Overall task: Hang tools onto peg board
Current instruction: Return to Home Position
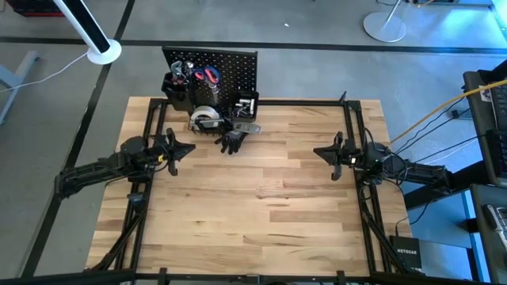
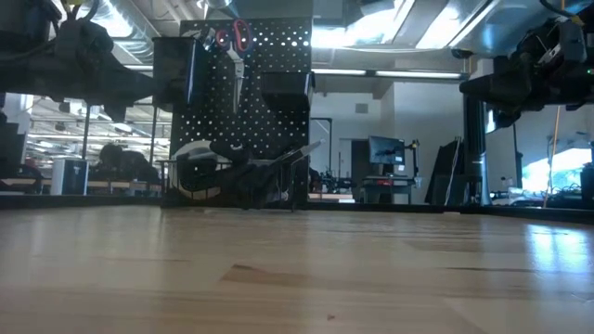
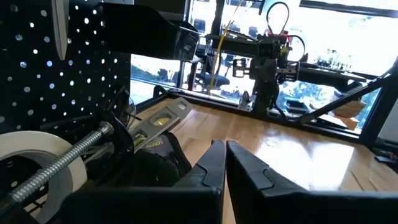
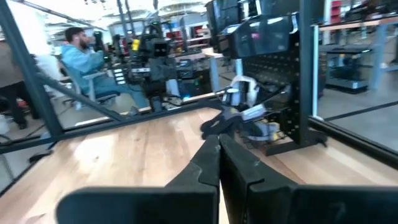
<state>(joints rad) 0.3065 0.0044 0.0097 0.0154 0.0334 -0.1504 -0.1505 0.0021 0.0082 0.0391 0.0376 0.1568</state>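
High view is showing the left end effector hovering over the bench, its fingers pressing together and gripping nothing. Just ahead of it, toward the far edge, the peg board is standing upright. The right end effector is hanging over the opposite side of the bench, its fingers likewise lying together and empty. It is pointing toward the left one across bare wood, and the peg board is sitting well apart from it, ahead and to its side.

Close beyond the left end effector's tips, the wire basket at the board's foot is carrying a pale tape roll and a silver level bar. A black glove is drooping over the basket's front edge. Left wrist view is showing a clamp with its threaded screw lying against the tape roll. Higher on the board, farther from both end effectors, red-handled scissors are hanging. Right wrist view is showing a person sitting beyond the bench.
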